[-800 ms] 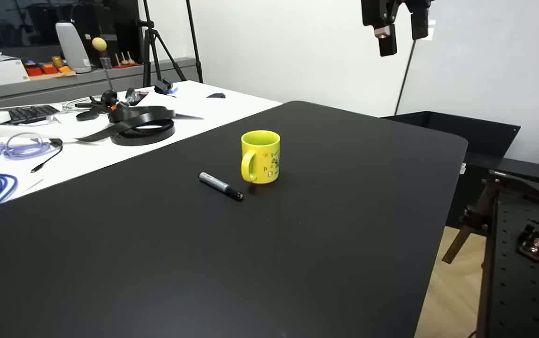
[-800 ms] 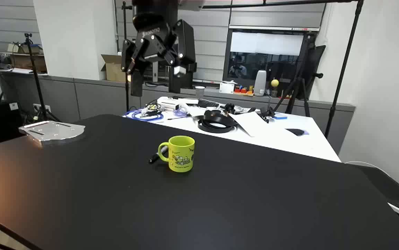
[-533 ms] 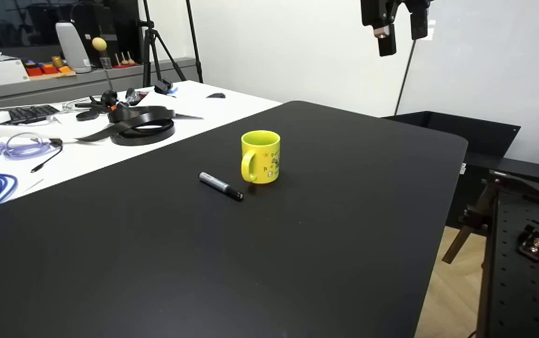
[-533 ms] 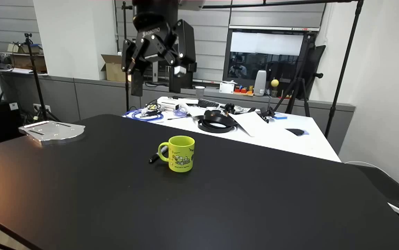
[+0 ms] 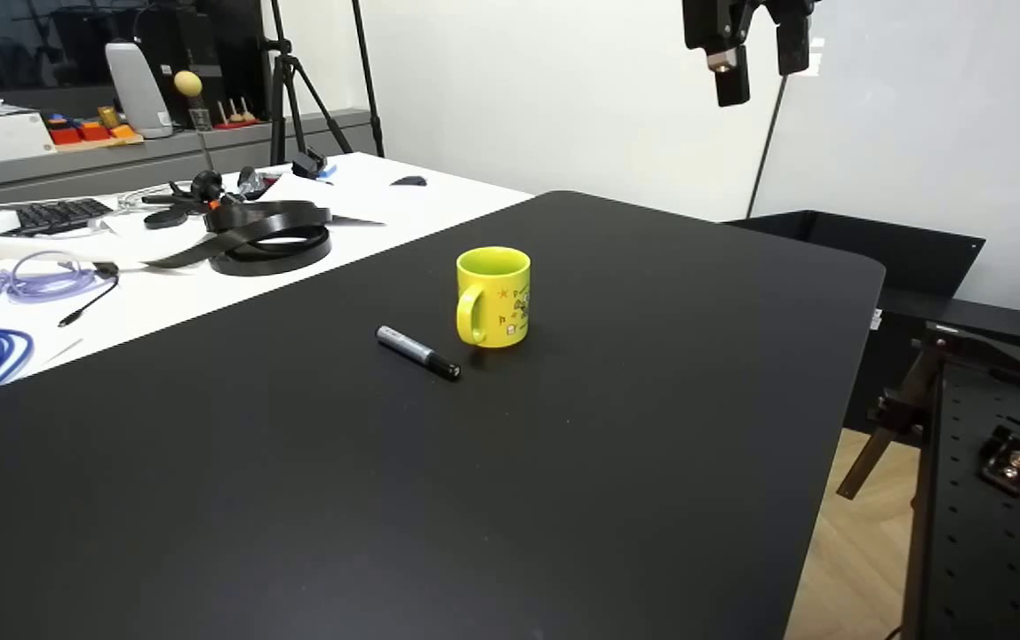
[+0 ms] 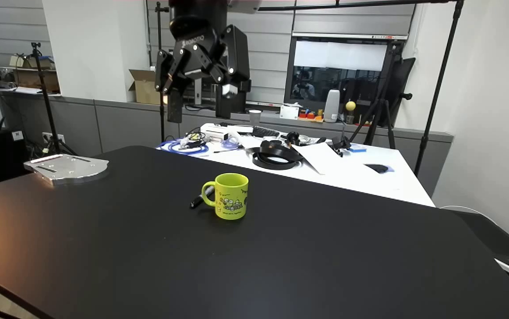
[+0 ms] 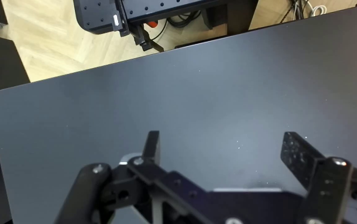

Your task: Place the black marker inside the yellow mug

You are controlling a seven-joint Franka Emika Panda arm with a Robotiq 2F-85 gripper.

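The black marker (image 5: 417,352) lies flat on the black table beside the handle side of the yellow mug, a small gap apart. It has a grey barrel and black ends. In an exterior view it is partly hidden behind the mug's handle (image 6: 197,202). The yellow mug (image 5: 494,302) stands upright with its opening up, and it also shows in an exterior view (image 6: 231,197). My gripper (image 5: 763,76) is open and empty, high above the table; its spread fingers also show in an exterior view (image 6: 199,113) and in the wrist view (image 7: 220,137). Marker and mug are out of the wrist view.
A white desk (image 5: 439,191) beside the black table (image 5: 652,373) carries a black strap coil (image 5: 274,253), cables and a keyboard. A metal plate (image 6: 70,168) lies at the table's far-left corner. A black perforated bench (image 7: 147,11) stands past the table edge.
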